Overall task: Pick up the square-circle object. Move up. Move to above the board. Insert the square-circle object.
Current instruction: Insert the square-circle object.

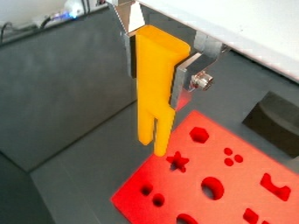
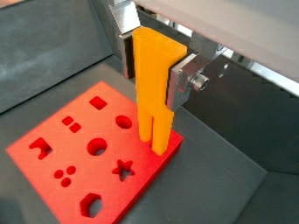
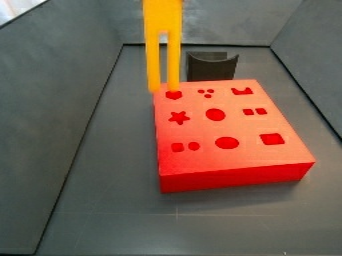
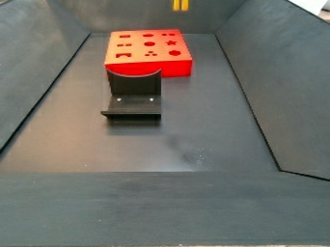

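Note:
The square-circle object (image 1: 156, 79) is a long orange-yellow peg with two prongs. It hangs upright, prongs down, clamped between the silver fingers of my gripper (image 1: 158, 74), and both wrist views show it (image 2: 153, 83). Its prongs hover well above the red board (image 1: 146, 188), over a corner near the star hole. In a side view the peg (image 3: 162, 45) hangs above the far left corner of the board (image 3: 234, 175); the gripper itself is above that frame. In a side view only the peg's tip (image 4: 180, 5) shows, above the board (image 4: 149, 68).
The dark fixture (image 3: 211, 65) stands on the floor just beside the board, and it also shows in a side view (image 4: 133, 101) and in a wrist view (image 1: 274, 122). Sloping dark grey walls (image 4: 39, 87) enclose the floor.

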